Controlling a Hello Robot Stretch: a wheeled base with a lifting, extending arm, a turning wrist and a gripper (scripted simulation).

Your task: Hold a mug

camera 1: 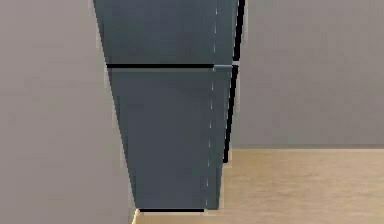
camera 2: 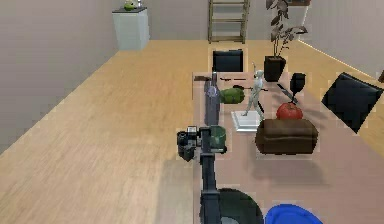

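**A:** Nearest the lens, what shows?

**B:** At the arm side view's bottom edge, the dark arm point(camera 2: 208, 185) rises. A dark round dish point(camera 2: 240, 208) sits just right of it and a blue dish point(camera 2: 293, 215) beside that, both on the pale table point(camera 2: 335, 175).

**A:** And the mug?

**B:** I cannot tell which small thing it is. A green rounded thing point(camera 2: 232, 95) sits near the table's left edge, farther out than the gripper point(camera 2: 186, 143).

**A:** What about the gripper itself?

**B:** It is at the arm's far end, by the table's left edge. Its tip is too small to make out, so I cannot tell whether it holds anything.

**A:** What is around the green thing?

**B:** A tall grey bottle point(camera 2: 212, 100) stands just left of it and a white statuette point(camera 2: 255, 92) just right. Past the statuette is a red round fruit point(camera 2: 290, 112), with a brown loaf point(camera 2: 286, 138) nearer the camera. A dark goblet point(camera 2: 297, 84) stands beyond the fruit, and a potted plant point(camera 2: 275, 55) is at the table's far end.

**A:** And farther out?

**B:** There are two black chairs — one at the far end point(camera 2: 228, 60), one on the right point(camera 2: 352, 100). Against the back wall are a ladder-like shelf point(camera 2: 228, 18) and a white cabinet point(camera 2: 131, 30). The forward view has a dark blue-grey fridge point(camera 1: 170, 110) close ahead, a grey wall point(camera 1: 310, 80) behind it and wood floor point(camera 1: 305, 185) at lower right.
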